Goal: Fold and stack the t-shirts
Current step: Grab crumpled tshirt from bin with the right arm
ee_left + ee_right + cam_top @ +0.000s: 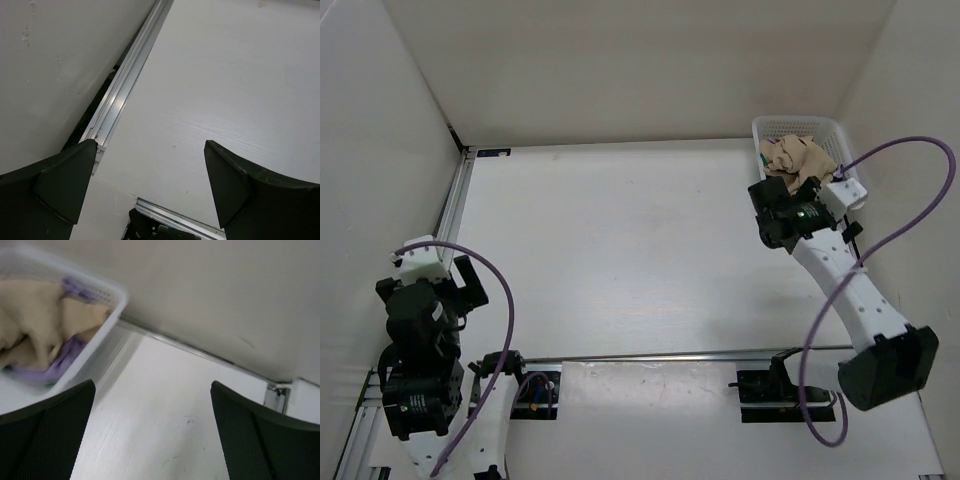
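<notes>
The left gripper (150, 185) hangs over the near-left part of the desk (620, 250), jaws wide apart and empty. The right gripper (152, 430) hovers just beside the white basket (820, 124) at the far right, jaws likewise wide apart and empty. The t-shirts lie crumpled in that basket: the tan shirt (798, 155) on top, the purple shirt (64, 364) beneath it; a green one cannot be made out with certainty. The cloth should be light, soft and limp, so it will sag and drag when lifted; a raised fold of the tan shirt is the likely pinch point, clear of the basket wall. The desk is flat, pale and smooth, giving ample room for spreading. A metal rail (125, 95) borders its left edge, and plain walls enclose it.
</notes>
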`<control>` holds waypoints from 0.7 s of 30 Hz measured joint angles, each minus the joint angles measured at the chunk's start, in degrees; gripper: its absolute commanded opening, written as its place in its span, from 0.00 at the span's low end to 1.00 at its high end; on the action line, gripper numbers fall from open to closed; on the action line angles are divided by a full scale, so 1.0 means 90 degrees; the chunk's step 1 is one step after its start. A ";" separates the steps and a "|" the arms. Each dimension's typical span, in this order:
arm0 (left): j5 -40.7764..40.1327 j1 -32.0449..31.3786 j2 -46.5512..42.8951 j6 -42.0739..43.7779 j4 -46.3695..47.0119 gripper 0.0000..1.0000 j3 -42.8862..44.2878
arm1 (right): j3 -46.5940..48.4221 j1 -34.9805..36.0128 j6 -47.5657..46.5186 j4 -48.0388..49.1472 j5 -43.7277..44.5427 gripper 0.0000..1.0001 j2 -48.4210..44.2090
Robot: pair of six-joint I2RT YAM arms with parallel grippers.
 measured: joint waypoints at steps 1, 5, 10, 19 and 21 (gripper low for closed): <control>0.0114 0.0000 0.0019 0.0000 0.0002 0.99 0.0019 | 0.0083 0.0104 -0.0799 0.0512 -0.0231 0.99 -0.0155; 0.0503 0.0000 0.0121 0.0000 0.0085 0.99 -0.0010 | 0.0396 -0.0595 -0.3701 0.2577 -0.3347 0.99 -0.0357; 0.0809 0.0000 0.0180 0.0000 0.0216 0.99 -0.0372 | 0.2764 -0.1498 -0.5047 0.3179 -0.5790 0.99 0.1566; 0.1018 0.0102 0.0908 0.0000 0.0228 0.99 -0.0821 | 0.6645 -0.2416 -0.4969 0.3172 -0.7407 0.90 0.5612; 0.1035 0.0158 0.0974 0.0000 0.0245 0.99 -0.0845 | 0.6516 -0.2582 -0.4770 0.3145 -0.7616 0.86 0.5872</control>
